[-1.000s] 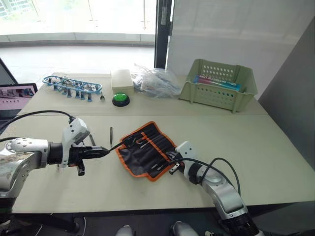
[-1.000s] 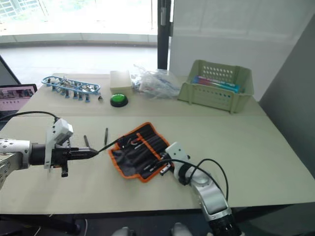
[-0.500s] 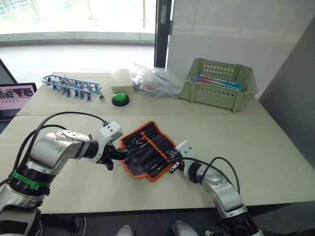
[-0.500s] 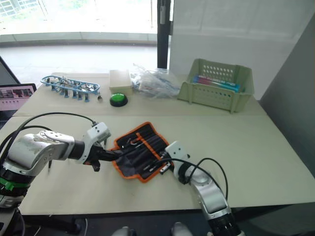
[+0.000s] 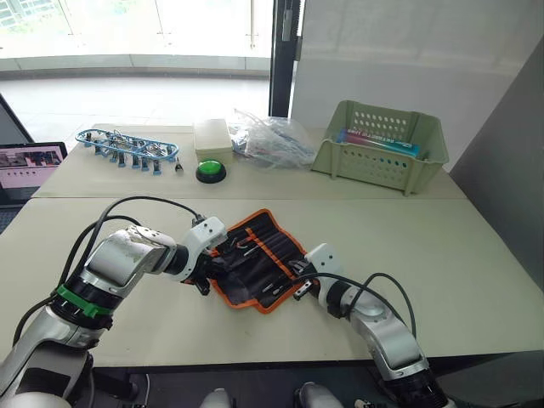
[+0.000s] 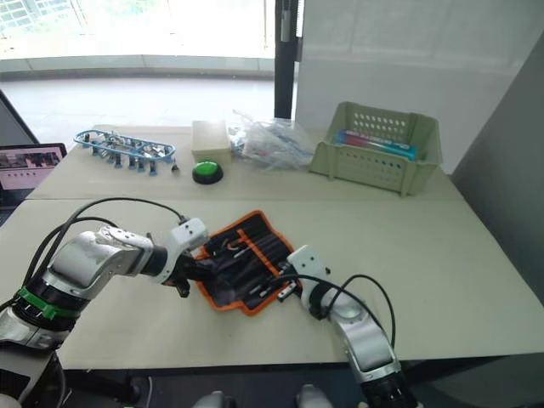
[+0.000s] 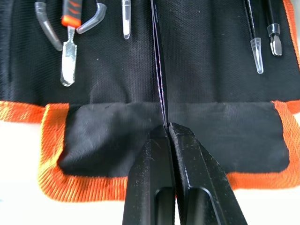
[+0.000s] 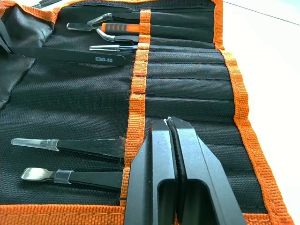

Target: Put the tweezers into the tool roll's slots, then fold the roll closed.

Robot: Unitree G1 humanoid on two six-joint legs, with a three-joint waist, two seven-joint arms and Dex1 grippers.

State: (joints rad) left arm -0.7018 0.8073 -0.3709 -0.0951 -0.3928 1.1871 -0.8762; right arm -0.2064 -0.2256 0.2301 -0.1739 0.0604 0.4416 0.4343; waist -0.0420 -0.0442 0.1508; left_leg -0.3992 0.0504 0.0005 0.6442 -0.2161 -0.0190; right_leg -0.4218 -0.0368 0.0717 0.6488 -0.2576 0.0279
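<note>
The tool roll [image 5: 257, 255] lies open on the table, black fabric with orange trim. My left gripper [image 5: 211, 265] hovers over its left flap, shut on one of the black tweezers [image 7: 158, 70]. That tweezer lies flat across the black lining, pointing at the slot band [image 8: 183, 70]. Several other tools sit in the roll, among them two with clear caps [image 8: 65, 146] and an orange-handled one [image 7: 71, 9]. My right gripper [image 5: 297, 270] rests shut on the roll's right end, its fingertips [image 8: 161, 129] on the slot fabric.
A green basket [image 5: 378, 153] stands at the back right. Along the back edge are crumpled plastic bags [image 5: 268, 140], a beige box [image 5: 212, 136], a green button [image 5: 210, 172] and a blue oval hanger with clips. A laptop [image 5: 30, 161] sits at the far left.
My left arm has swung right from the bare table to the roll's left flap, carrying the tweezer onto the lining. The right gripper has stayed in place.
</note>
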